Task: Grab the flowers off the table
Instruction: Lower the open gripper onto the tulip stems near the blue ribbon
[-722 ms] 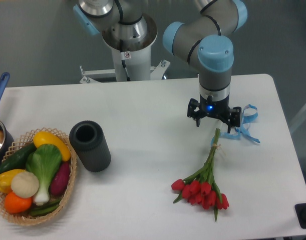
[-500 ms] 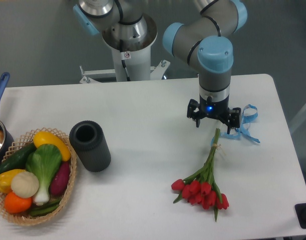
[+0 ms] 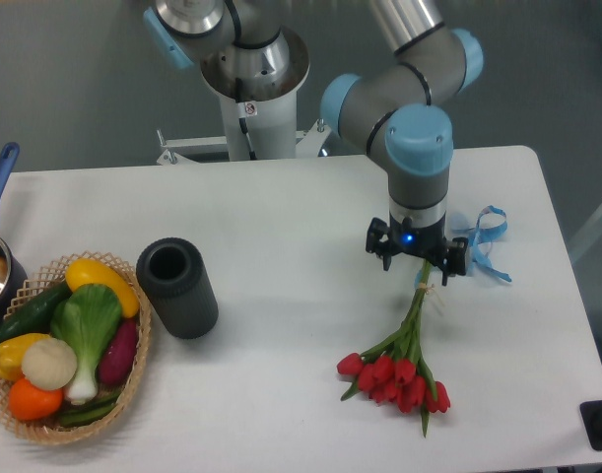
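The gripper [image 3: 416, 261] has dropped lower and shifted slightly toward 6 o'clock since a moment ago, jaws spread over the stem tips; the flowers [image 3: 404, 345] lie unmoved on the table [image 3: 281, 227], blooms toward 6 o'clock.

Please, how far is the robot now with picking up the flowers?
Done: the gripper has moved down over the stem end of the flowers. In hand: lining up for the grasp; its fingers are open. Left: closing on the stems and lifting, since the flowers lie flat on the table.
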